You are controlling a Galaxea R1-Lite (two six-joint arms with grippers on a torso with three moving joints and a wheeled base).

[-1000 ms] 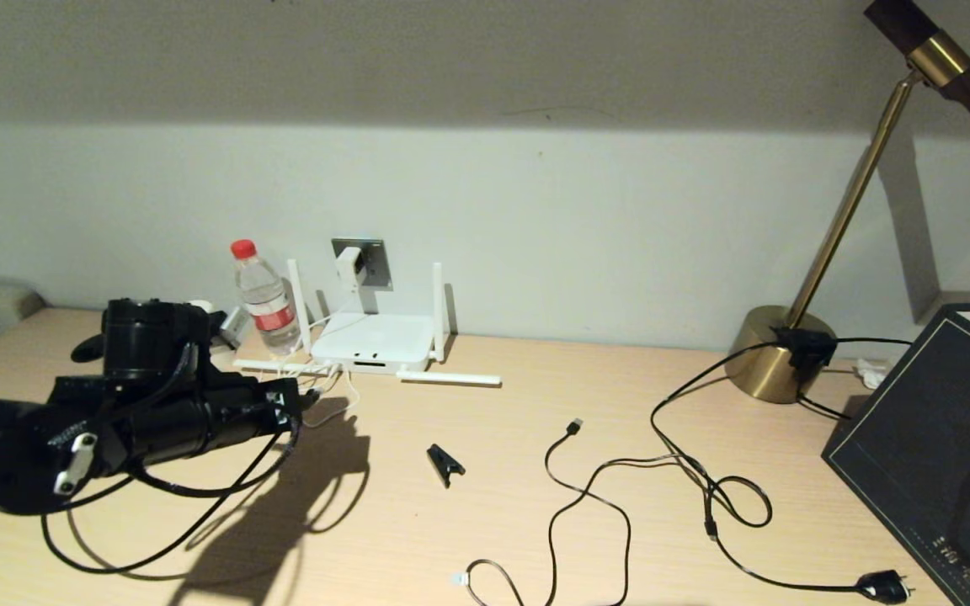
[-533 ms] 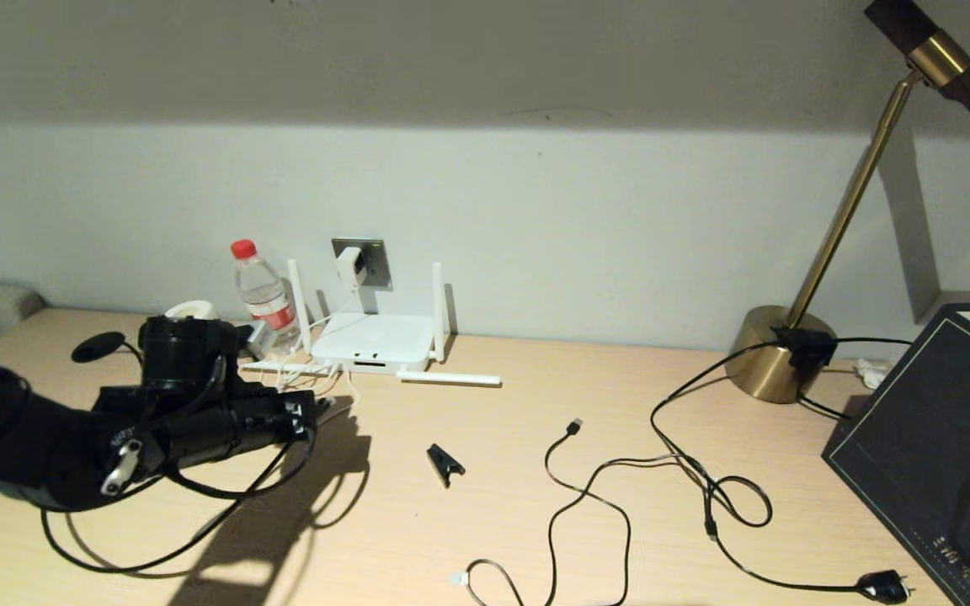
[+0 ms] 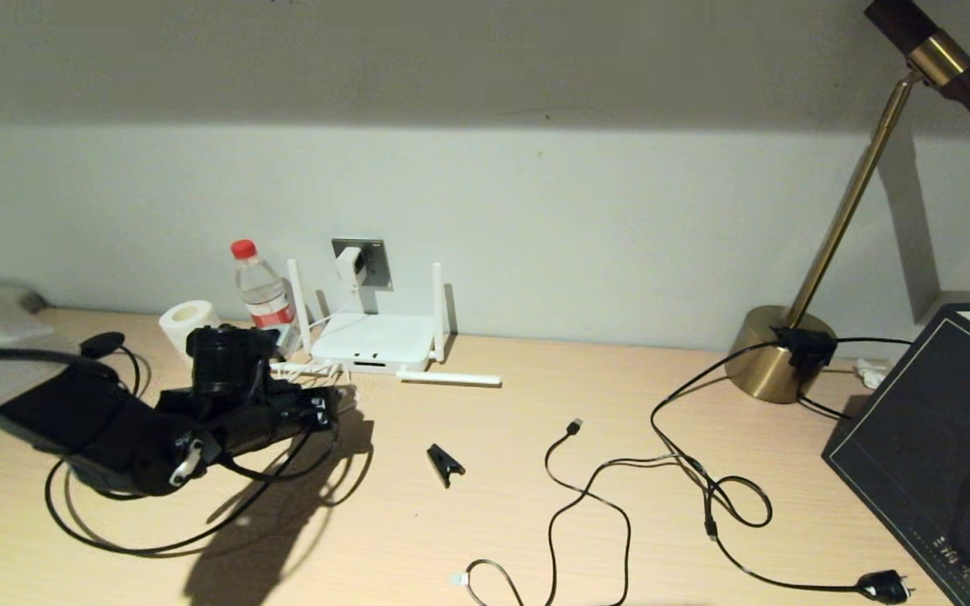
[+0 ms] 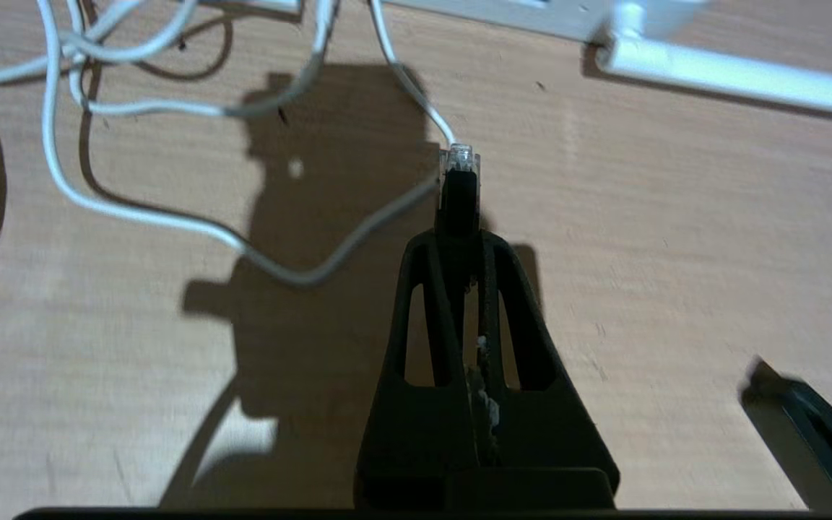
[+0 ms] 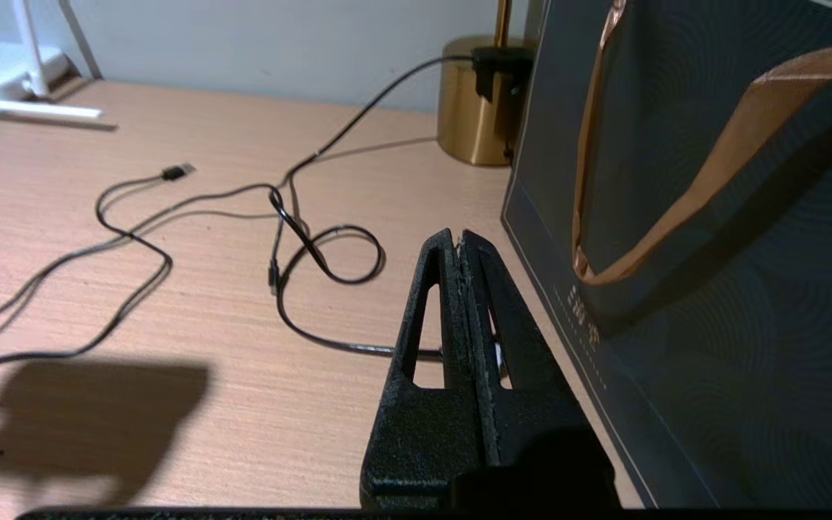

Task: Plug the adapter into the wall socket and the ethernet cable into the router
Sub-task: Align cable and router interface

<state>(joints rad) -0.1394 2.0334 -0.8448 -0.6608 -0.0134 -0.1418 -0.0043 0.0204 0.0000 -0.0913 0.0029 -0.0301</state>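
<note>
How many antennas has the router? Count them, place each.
4. Two antennas stand at the router's rear, left and right; two lie flat in front, right and, partly hidden, left.

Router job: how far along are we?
Done: the adapter sits in the wall socket. In hand: the left gripper is shut on the ethernet cable, connector pointing toward the router but short of its ports. Left: plugging it in. The right gripper is parked by the dark bag.
</note>
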